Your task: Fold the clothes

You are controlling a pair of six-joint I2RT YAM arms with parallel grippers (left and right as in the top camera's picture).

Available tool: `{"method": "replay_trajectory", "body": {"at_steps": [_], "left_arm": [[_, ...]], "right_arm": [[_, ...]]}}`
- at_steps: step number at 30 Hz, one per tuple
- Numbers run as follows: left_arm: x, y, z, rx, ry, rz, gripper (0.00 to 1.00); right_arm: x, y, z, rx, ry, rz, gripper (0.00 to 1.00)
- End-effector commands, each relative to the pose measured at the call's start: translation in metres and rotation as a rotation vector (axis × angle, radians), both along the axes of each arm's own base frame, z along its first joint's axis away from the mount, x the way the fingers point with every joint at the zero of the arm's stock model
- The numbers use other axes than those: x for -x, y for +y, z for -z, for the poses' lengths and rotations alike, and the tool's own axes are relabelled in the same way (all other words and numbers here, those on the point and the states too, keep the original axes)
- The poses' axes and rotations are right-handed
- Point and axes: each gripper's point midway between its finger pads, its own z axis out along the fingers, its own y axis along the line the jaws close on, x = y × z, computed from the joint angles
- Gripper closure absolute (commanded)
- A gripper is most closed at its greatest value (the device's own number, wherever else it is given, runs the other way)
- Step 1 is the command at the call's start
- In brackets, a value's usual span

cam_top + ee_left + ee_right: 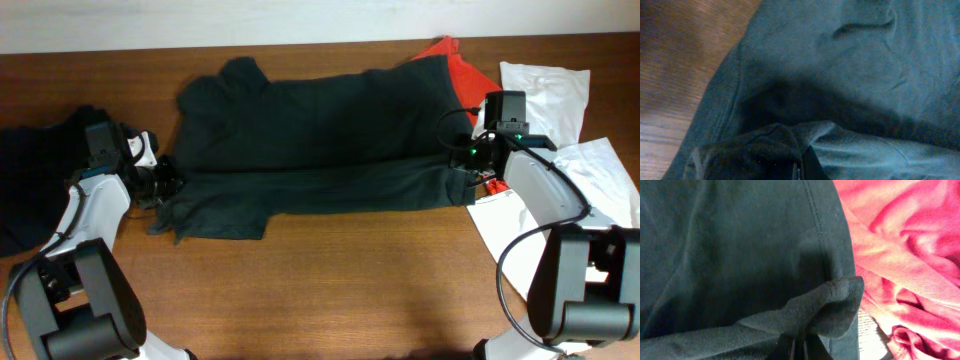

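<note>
A large black T-shirt [310, 140] lies across the middle of the table, its front edge folded back over itself into a long band. My left gripper [165, 185] is shut on the shirt's left edge; the left wrist view shows a bunch of dark cloth [765, 155] pinched at its jaws [800, 172]. My right gripper [470, 175] is shut on the shirt's right edge; the right wrist view shows a fold of black cloth [835, 305] pulled up into its jaws [797, 350]. An orange-red shirt [462, 70] lies under the black one at the far right and shows in the right wrist view [905, 255].
A dark garment [30, 170] is heaped at the left edge of the table. White garments [560, 110] lie at the right, under and around my right arm. Bare wood [330, 290] runs along the table's front.
</note>
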Motion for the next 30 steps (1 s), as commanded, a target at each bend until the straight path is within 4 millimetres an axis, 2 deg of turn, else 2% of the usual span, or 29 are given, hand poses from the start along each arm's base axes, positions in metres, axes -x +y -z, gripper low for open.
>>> {"method": "replay_trajectory", "body": {"at_steps": [1,7,10,11,12,13,15,17,20,24,26,30], "left_arm": [[-0.007,-0.008,-0.004,0.047,-0.039,0.019,1.0],[-0.01,-0.014,-0.004,0.03,-0.046,0.034,1.0],[-0.014,-0.005,-0.002,-0.035,-0.051,0.017,0.97],[-0.017,-0.005,-0.003,-0.038,-0.062,0.017,0.76],[-0.019,-0.004,-0.004,-0.04,-0.072,0.017,0.43],[-0.019,-0.004,-0.004,-0.04,-0.074,0.017,0.33],[-0.014,-0.009,-0.003,-0.018,-0.054,0.025,0.32],[-0.005,-0.022,-0.002,0.038,-0.033,0.082,0.34],[0.011,-0.045,-0.003,0.123,-0.005,0.189,0.37],[0.039,-0.06,0.009,0.075,0.113,0.281,0.37],[0.048,-0.069,0.012,0.057,0.143,0.328,0.37],[0.059,-0.089,0.022,-0.082,0.211,0.423,0.38]], "right_arm": [[-0.004,-0.004,-0.001,0.008,-0.012,0.0,0.96],[-0.012,-0.005,-0.002,0.011,-0.044,0.0,0.96],[-0.019,-0.005,0.001,0.012,-0.063,0.0,0.96],[-0.022,-0.006,0.0,0.013,-0.076,0.0,0.89],[-0.024,-0.006,-0.001,0.014,-0.085,0.001,0.61],[-0.025,-0.006,-0.001,0.014,-0.087,0.0,0.47],[-0.019,-0.006,0.002,0.012,-0.062,0.001,0.38],[-0.006,-0.004,0.009,0.006,-0.002,0.0,0.33],[0.014,0.004,0.018,-0.033,0.086,-0.014,0.33],[0.043,0.013,0.027,-0.085,0.211,-0.027,0.33],[0.055,0.015,0.029,-0.09,0.262,-0.025,0.33],[0.079,0.017,0.033,-0.1,0.357,-0.022,0.32]]}}
